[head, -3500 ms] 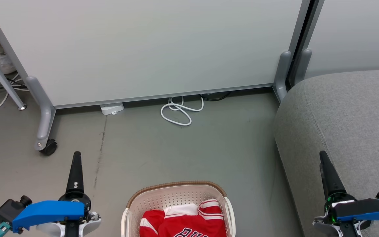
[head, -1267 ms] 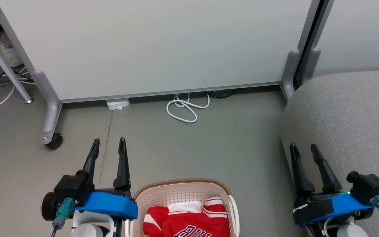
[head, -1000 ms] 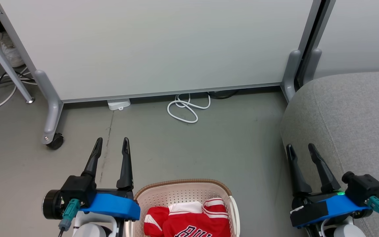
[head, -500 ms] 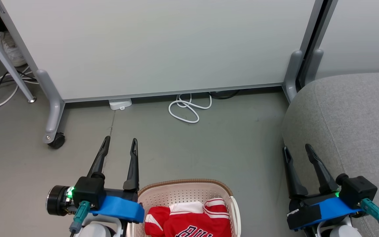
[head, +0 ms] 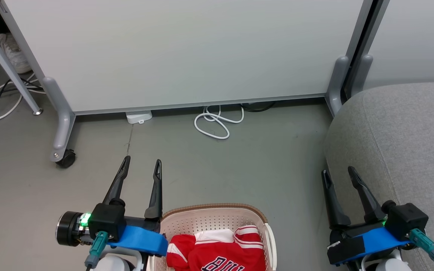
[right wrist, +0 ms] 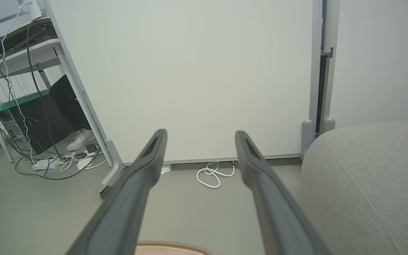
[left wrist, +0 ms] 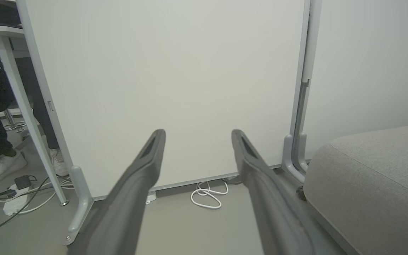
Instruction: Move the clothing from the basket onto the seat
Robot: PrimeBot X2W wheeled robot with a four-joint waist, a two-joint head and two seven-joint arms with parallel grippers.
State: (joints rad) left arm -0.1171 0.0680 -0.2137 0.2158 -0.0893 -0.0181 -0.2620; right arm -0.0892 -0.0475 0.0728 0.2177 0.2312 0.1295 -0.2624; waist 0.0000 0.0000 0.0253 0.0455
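Note:
The clothing (head: pixel 217 254), a red jersey with white trim and dark lettering, lies bunched in the basket (head: pixel 205 220), a cream perforated tub with a brown rim at the bottom centre of the head view. My left gripper (head: pixel 142 162) hangs open just left of the basket's far rim, fingers pointing at the floor beyond. My right gripper (head: pixel 337 171) is open too, at the near-left edge of the grey seat (head: pixel 401 135). Both hold nothing. The left gripper (left wrist: pixel 197 132) and right gripper (right wrist: pixel 200 132) show spread fingers, and the seat (right wrist: pixel 374 177) and the basket's rim (right wrist: pixel 172 244) show in the right wrist view.
A white partition panel (head: pixel 179 52) on grey wheeled feet (head: pixel 60 146) stands across the far side. A coiled white cable (head: pixel 217 122) and a small white box (head: pixel 139 116) lie at its base. A desk leg, cables and a person's shoe (head: pixel 11 52) are at far left.
The head camera has shifted, sliding the whole scene. Within it the left gripper has drifted right toward the basket and the right gripper slightly down-left. Both stayed open; the jersey has not moved.

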